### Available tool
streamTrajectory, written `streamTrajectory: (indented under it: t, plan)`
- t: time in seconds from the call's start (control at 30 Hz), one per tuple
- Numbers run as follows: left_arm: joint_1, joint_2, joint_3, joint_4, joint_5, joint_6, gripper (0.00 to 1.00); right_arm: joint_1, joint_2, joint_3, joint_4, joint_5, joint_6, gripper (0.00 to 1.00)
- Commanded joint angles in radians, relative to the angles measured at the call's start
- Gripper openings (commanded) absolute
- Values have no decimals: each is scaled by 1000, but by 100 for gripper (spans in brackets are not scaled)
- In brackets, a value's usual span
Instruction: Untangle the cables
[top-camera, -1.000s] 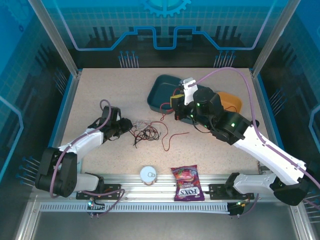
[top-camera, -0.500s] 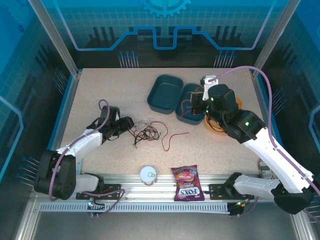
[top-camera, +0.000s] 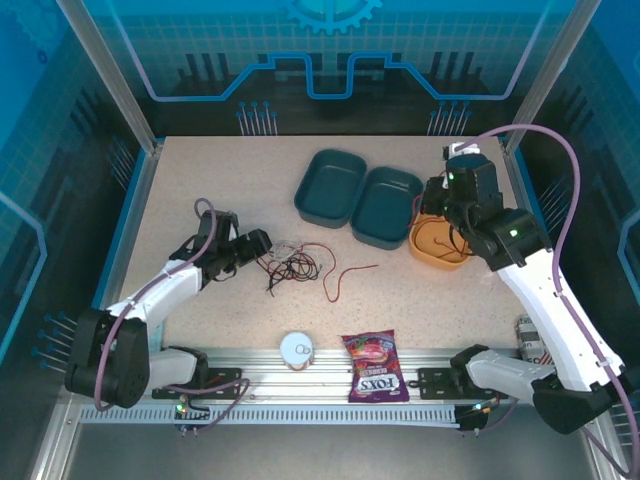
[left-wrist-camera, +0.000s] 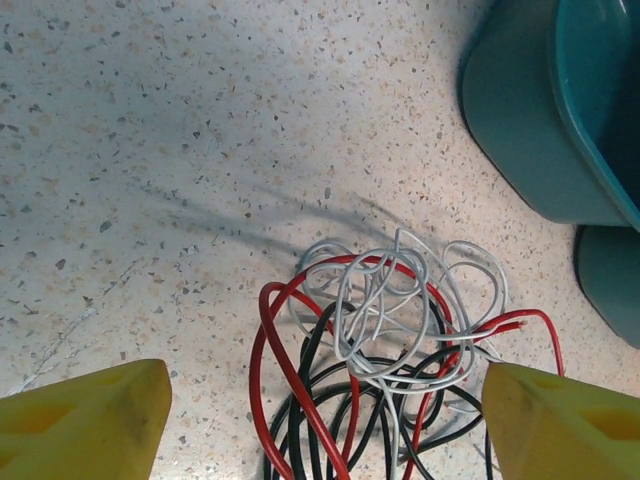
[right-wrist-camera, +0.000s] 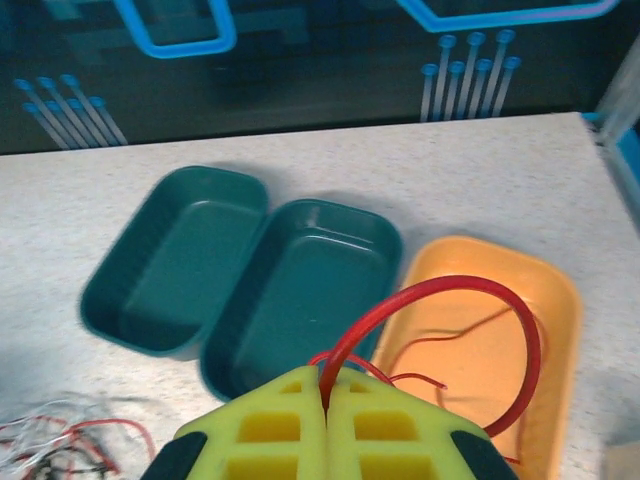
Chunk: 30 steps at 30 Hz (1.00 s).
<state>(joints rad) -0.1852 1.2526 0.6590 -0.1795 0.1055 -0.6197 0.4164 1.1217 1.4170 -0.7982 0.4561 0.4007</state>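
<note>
Left of the teal trays (top-camera: 360, 195) (right-wrist-camera: 250, 270): the cables (top-camera: 292, 263) (left-wrist-camera: 390, 340) lie on the table (top-camera: 200, 180) as one tangle of red, black and white loops.
Left gripper (top-camera: 250, 245) (left-wrist-camera: 320, 420): low at the tangle's far side from the trays, yellow fingers (left-wrist-camera: 80, 420) spread wide apart.
Right gripper (top-camera: 438, 202) (right-wrist-camera: 325, 395): right of the trays, over the orange tray (top-camera: 440, 250) (right-wrist-camera: 500, 300), fingers pressed together on a red cable (right-wrist-camera: 440, 290).
Red cable: arches from the fingertips down into the orange tray.
Loose red strand (top-camera: 345, 278): on the table in front of the trays.
</note>
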Motion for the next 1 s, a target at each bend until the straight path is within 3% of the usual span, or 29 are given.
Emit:
streamTrajectory:
  t: [0.0,0.13,0.97]
  plan:
    - [7,-37,27,-34,13,23,87,-65,20,30,-40,34,-49,0]
    - [7,-59,22,-45,5,19,99,-140,43,23,-19,-5,-87,0]
    - [8,-131,6,-98,-17,43,99,-371,267,-15,23,-152,-88,0]
